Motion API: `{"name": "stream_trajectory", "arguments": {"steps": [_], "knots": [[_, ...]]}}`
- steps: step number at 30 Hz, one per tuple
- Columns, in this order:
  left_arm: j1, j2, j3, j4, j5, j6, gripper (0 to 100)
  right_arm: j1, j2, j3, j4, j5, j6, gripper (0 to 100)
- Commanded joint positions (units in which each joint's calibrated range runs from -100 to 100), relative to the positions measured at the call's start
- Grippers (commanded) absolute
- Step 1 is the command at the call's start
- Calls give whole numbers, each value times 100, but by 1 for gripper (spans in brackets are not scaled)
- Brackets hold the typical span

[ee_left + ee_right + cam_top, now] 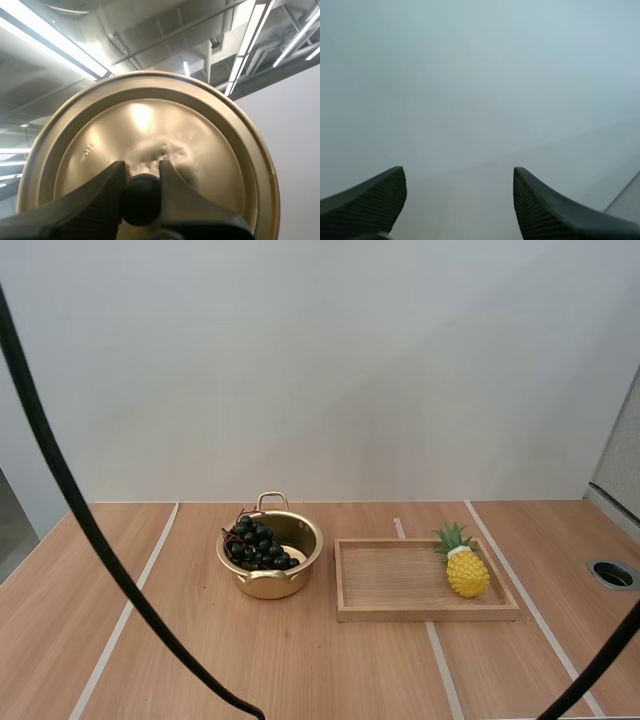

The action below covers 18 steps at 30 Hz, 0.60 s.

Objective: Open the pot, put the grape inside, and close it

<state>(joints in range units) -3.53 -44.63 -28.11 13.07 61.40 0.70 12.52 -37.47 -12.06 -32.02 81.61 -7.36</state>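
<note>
Left gripper (141,172), closest to its wrist camera, is clamped on the round black knob (141,200) of the lid (150,120). Its 2 fingers (100,195) pinch the knob from either side. The right gripper (457,175) holds nothing. Its 2 fingers (375,195) stand well apart, ribbed inner faces turned toward each other.

1. Table (200,640): wood-grain top, crossed from front to back by pale strips (130,605). A round dark port (612,573) is set into the top near the right edge.
2. Tray (430,613): wooden, rectangular, with a low rim, lying flat at the centre-right of the table. Its long sides run left to right.
3. Pot (270,585): gold-coloured metal, upright, just left of the tray and not touching it. It has 2 loop handles (272,500), 1 toward the rear and 1 toward the front. The pot is open, with no lid on it.
4. Lid: gold-coloured metal, round, with a stepped rim. The knob side faces the left wrist camera. The lid is carried clear of the table, and its position relative to the pot cannot be determined.
5. Bunch of grapes (256,543): dark, lying inside the pot against its left wall. The topmost berries and the stem rise slightly above the rim.
6. Pineapple (466,568): small, yellow, inside the tray at its right end, with the green crown toward the far rim.
</note>
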Motion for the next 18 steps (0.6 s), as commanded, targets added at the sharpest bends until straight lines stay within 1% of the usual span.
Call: {"name": "stream_trajectory", "arguments": {"steps": [1,5,9,13,15,17,18], "knots": [[2,222,7,49,315,-151,0,-23,-200,-62,-359,332,69,100],[2,587,7,49,1110,-269,0,-23,-432,-62,-536,551,69,100],[2,1059,7,27,2149,-354,0,-23,-701,-62,-516,845,69,100],[2,1592,7,-393,2823,-366,0,-23,-950,-62,-491,1070,69,100],[2,1794,7,-667,2923,-366,0,-23,-1058,-62,-491,1157,60,100],[2,1981,7,-930,2985,-366,0,-23,-1171,-45,-491,1156,-77,100],[2,2065,7,-1058,3006,-366,0,-23,-1225,-44,-491,1179,-122,91]]}}
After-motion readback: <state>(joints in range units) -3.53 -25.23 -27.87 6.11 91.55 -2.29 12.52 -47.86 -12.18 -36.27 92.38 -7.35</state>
